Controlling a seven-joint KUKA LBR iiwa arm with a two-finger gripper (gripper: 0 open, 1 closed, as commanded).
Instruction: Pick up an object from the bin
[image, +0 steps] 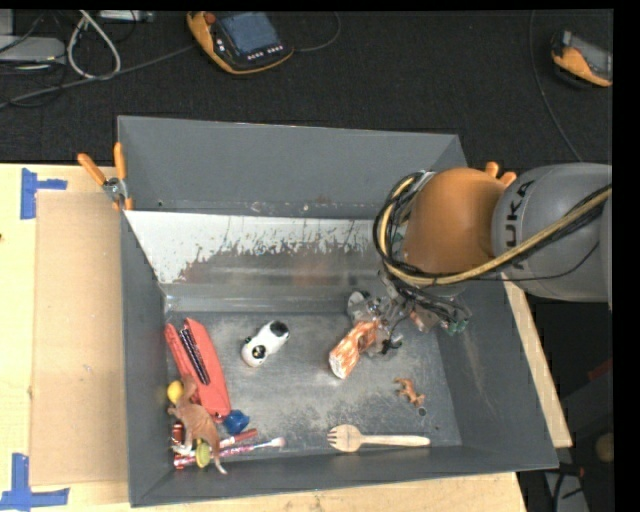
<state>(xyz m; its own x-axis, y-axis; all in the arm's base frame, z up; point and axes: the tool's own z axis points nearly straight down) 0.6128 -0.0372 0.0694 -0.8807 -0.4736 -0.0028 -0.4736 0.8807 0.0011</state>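
My gripper (388, 322) hangs below the arm's wrist in the right half of the bin, near the back wall. Directly at its lower left lies an orange-and-white patterned oblong thing (349, 353), tilted, with its upper end right against the gripper. A small white-and-black rounded toy (264, 343) rests further left on the floor. In front of the gripper, a tiny brown toy animal (408, 391) lies on its own.
A pale fork (376, 439) lies along the front wall. A long red flat thing (195, 366) lies on the left side, above a heap of small colourful toys (205, 432) in the front-left corner.
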